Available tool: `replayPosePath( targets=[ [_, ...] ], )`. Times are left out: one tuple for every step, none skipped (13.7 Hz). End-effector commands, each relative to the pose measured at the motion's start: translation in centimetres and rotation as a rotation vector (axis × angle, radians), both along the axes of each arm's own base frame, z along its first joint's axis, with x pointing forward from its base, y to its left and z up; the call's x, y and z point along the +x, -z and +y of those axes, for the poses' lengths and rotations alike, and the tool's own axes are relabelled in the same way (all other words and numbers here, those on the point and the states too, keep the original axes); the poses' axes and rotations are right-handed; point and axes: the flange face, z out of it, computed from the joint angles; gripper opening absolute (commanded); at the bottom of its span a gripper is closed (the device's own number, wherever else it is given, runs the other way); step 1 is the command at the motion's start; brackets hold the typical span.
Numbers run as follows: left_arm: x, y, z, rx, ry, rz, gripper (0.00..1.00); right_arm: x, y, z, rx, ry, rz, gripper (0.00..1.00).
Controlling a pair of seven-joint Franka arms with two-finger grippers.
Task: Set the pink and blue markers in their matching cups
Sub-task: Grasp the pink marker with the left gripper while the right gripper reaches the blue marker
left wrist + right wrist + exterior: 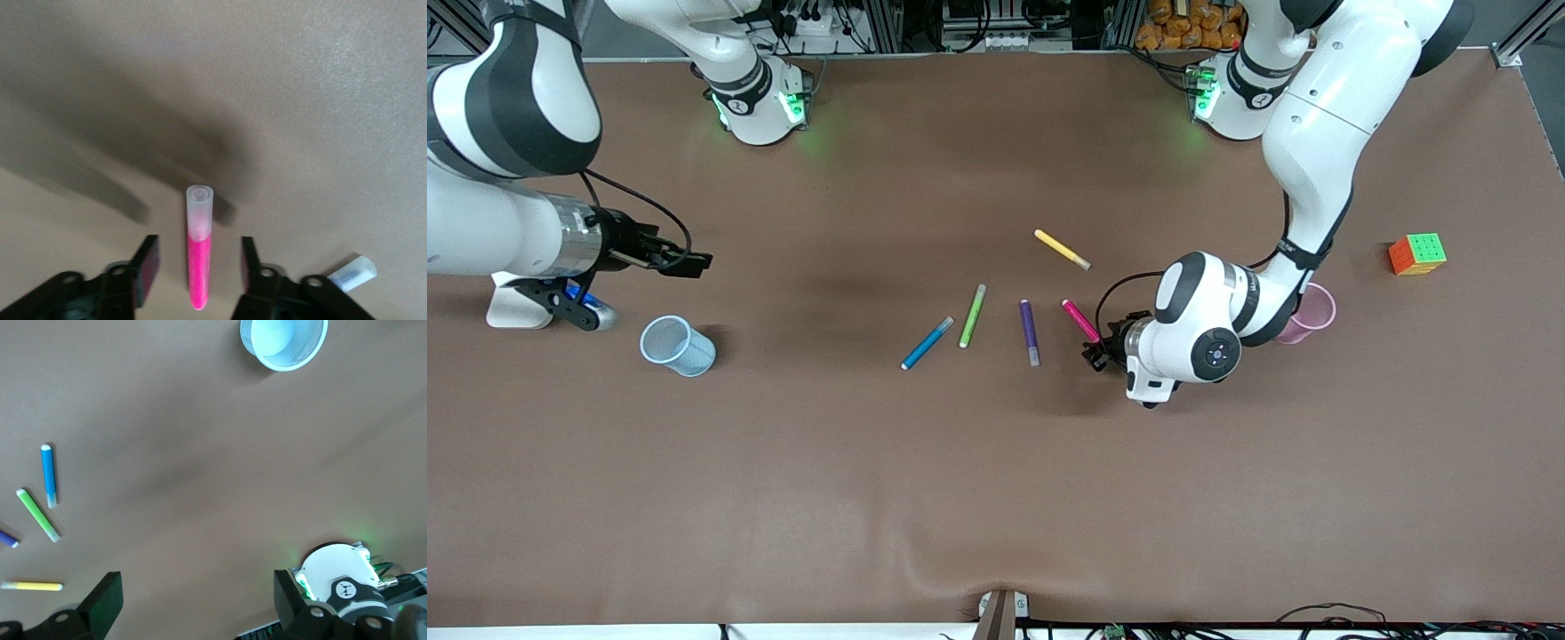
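- The brown table [996, 498] is crossed by both arms; the left arm is bent low over the middle of it, while the right arm waits raised at its own end.
- The pink cup [1316, 308] stands at the left arm's end, partly covered by that arm's forearm; the blue cup [678, 346] stands at the right arm's end, beside the right arm.
- The right gripper [197, 603] is held spread wide over bare table with nothing between its fingers, the blue cup being seen well ahead of it in the right wrist view.
- The left gripper [198, 270] is set down around the pink marker [1080, 321]; in the left wrist view its two fingers [147, 267] are seen on either side of the pen, partly closed, with a narrow gap still visible on each side, so no firm hold is judged to be made yet.
- The pink marker is lying flat, its long axis running straight out between the fingers, with the pale cap [199, 210] pointing back toward the wrist; the fingers are thus squared across the barrel, which is what the closing move is judged to depend on.
- The pink cup is near this gripper, so the left arm is the one suited to that carry.
- The blue marker [927, 343] lies slanted among the others, toward the right arm's end and nearer to the right arm's reach, beside the green marker [972, 316]; the purple marker [1030, 332] lies between the green and pink ones, and the yellow marker [1062, 249] farther from the front camera.
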Motion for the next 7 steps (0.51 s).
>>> replayPosePath(
  targets=[
    [0.2,0.9,-0.3,-0.006,-0.027,0.01,0.4,-0.6,-0.4,1.3,-0.018,0.064,-0.032,1.0],
    [0.2,1.1,-0.4,-0.007,-0.03,0.009,0.39,-0.4,-0.3,2.5,-0.029,0.087,-0.044,1.0],
    [0.2,1.5,-0.4,-0.006,-0.04,0.01,0.34,-0.4,0.5,3.7,-0.038,0.111,-0.063,1.0],
    [0.1,1.7,-0.4,-0.003,-0.044,0.014,0.3,-0.4,1.4,5.1,-0.044,0.128,-0.082,1.0],
    [0.1,1.9,-0.4,-0.003,-0.045,0.016,0.28,-0.4,2.2,6.6,-0.05,0.149,-0.101,1.0],
    [0.1,2.1,-0.3,-0.001,-0.045,0.018,0.26,-0.4,2.7,8.1,-0.055,0.177,-0.121,1.0],
    [0.0,2.5,-0.2,0.002,-0.045,0.023,0.23,-0.4,3.4,9.7,-0.059,0.206,-0.145,1.0]
  ],
)
